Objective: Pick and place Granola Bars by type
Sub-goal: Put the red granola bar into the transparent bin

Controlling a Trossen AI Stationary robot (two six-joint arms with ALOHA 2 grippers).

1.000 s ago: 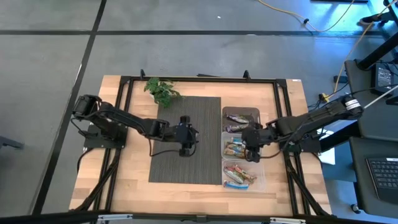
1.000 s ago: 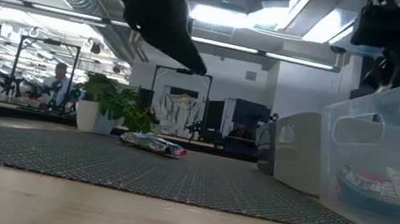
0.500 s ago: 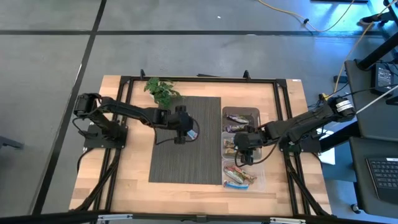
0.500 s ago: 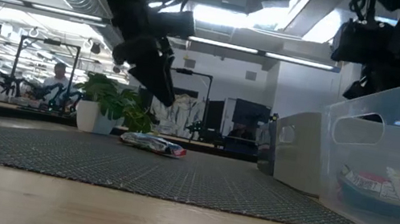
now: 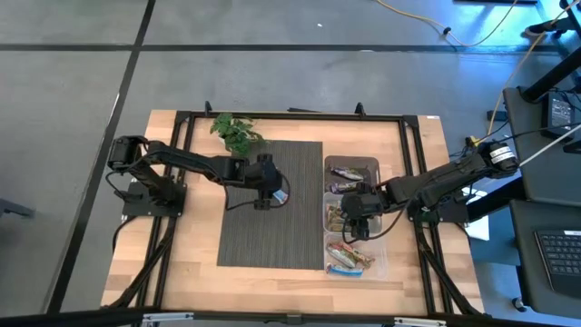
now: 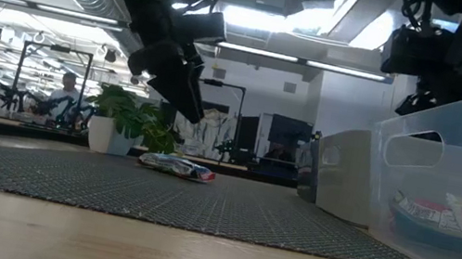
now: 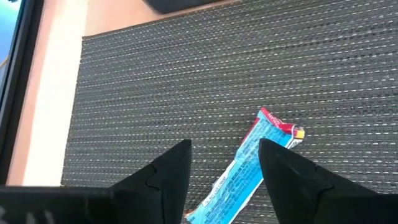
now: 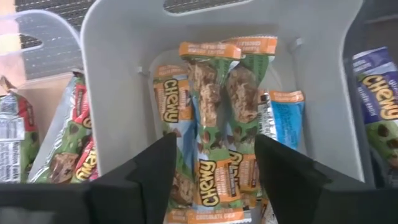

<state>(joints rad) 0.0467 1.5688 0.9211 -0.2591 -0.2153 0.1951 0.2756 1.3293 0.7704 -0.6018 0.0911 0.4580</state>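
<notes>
Granola bars (image 5: 349, 218) are lying in three bins along the desk's (image 5: 191, 245) right side, seen from above; the left hand (image 5: 270, 198) is hanging over the dark mat (image 5: 272, 236), the right hand (image 5: 354, 222) over the middle bin (image 5: 328, 214).

Low view: one bar (image 6: 176, 166) is lying on the mat.

Left wrist: open fingers (image 7: 171, 171) are flanking a blue bar (image 7: 245, 171).

Right wrist: wide fingers (image 8: 149, 168) are hovering above orange bars (image 8: 211, 124).
</notes>
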